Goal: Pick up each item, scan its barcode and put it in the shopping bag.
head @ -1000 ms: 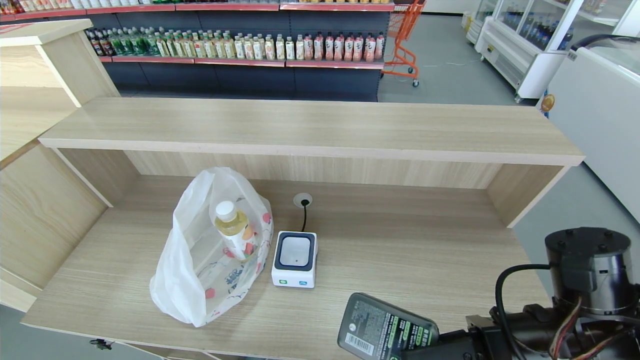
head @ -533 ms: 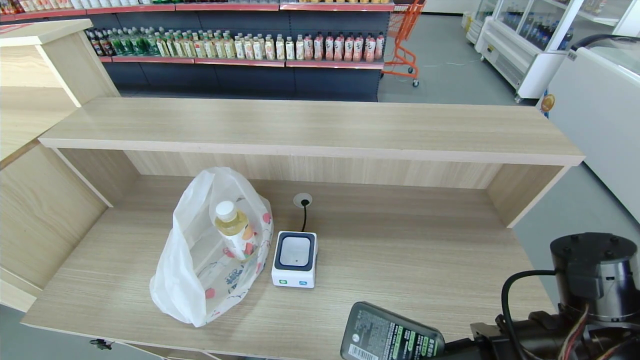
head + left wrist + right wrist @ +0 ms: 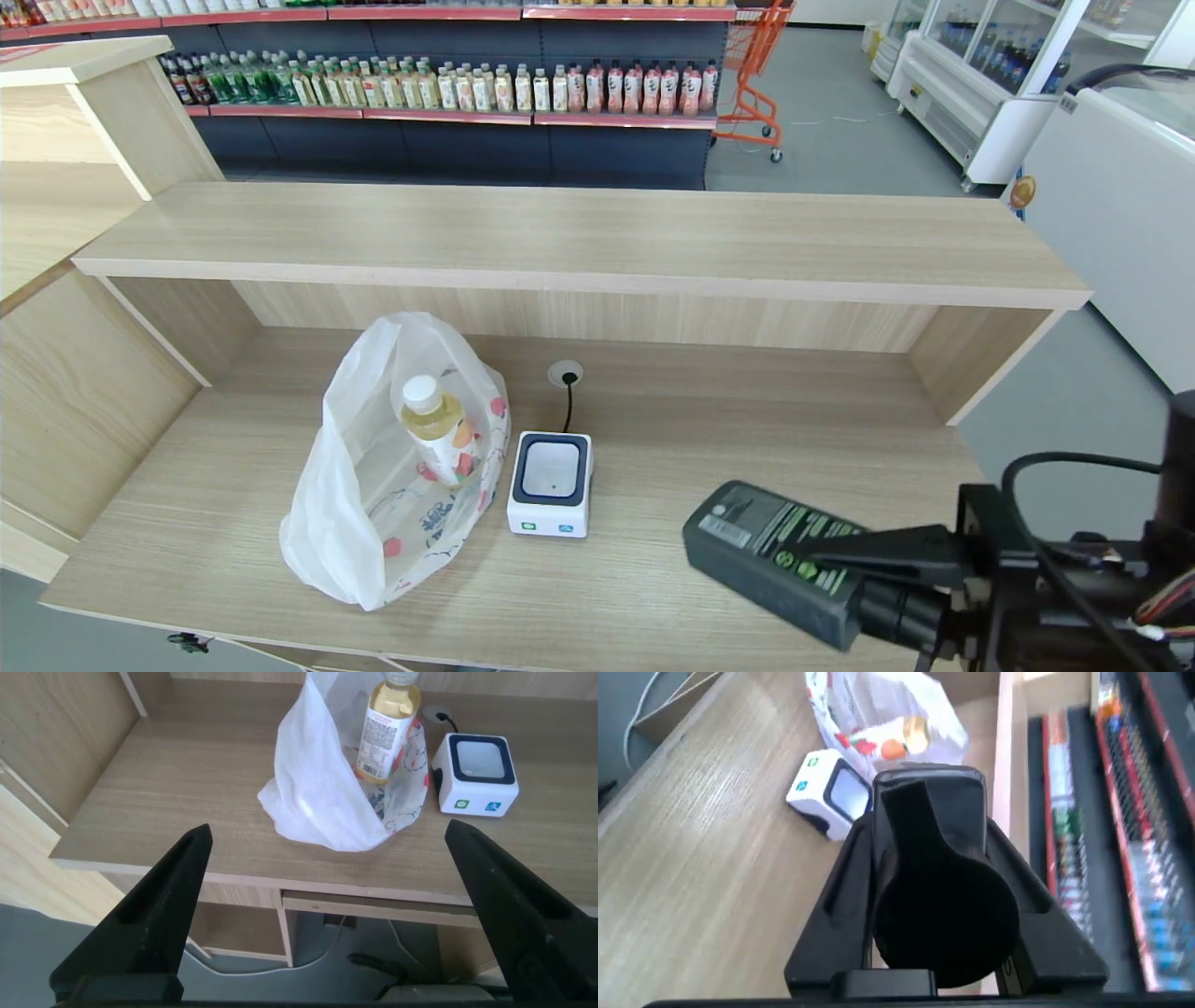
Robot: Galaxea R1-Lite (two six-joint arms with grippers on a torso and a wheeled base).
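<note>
Now right hand (image 3: 831,560), gripping dark pack (image 3: 738,532), lifted and rotated near scanner (image 3: 551,483); left hand (image 3: 322,915) wide.

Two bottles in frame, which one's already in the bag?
The yellow drink bottle with the white cap, standing inside the white shopping bag. The dark bottle is clamped in the right gripper, above the counter.

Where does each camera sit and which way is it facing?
Head view: on the head, looking down at the counter, shopping bag, scanner; the right gripper holds a dark package.
Left wrist view: before the counter's near edge, facing bag and scanner past the open left gripper.
Right wrist view: behind the held package, facing scanner and bag.
All share bag and scanner.
</note>
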